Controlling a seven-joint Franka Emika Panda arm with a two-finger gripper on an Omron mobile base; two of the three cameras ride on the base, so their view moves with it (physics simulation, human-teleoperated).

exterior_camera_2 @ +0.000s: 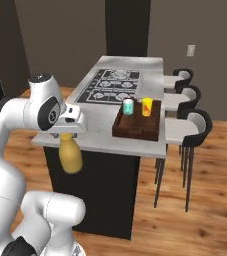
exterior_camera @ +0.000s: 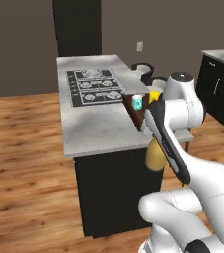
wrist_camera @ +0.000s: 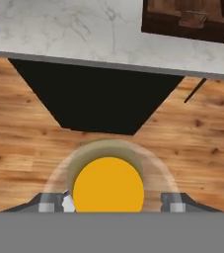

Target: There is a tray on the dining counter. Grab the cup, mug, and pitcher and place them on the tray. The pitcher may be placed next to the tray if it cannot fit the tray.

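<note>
With its jaws grasping the amber pitcher (exterior_camera_2: 70, 156) off the bench (exterior_camera_2: 100, 138) edge over the floor, at about 8 o'clock from the tray (exterior_camera_2: 137, 126), the gripper (wrist_camera: 114, 203) risks knocking it on that edge.

Bare marble on the dining counter (exterior_camera_2: 92, 137) is lying open beside the tray (exterior_camera_2: 137, 127); the mug (exterior_camera_2: 128, 106) and cup (exterior_camera_2: 146, 106) are crowding its far end.
</note>
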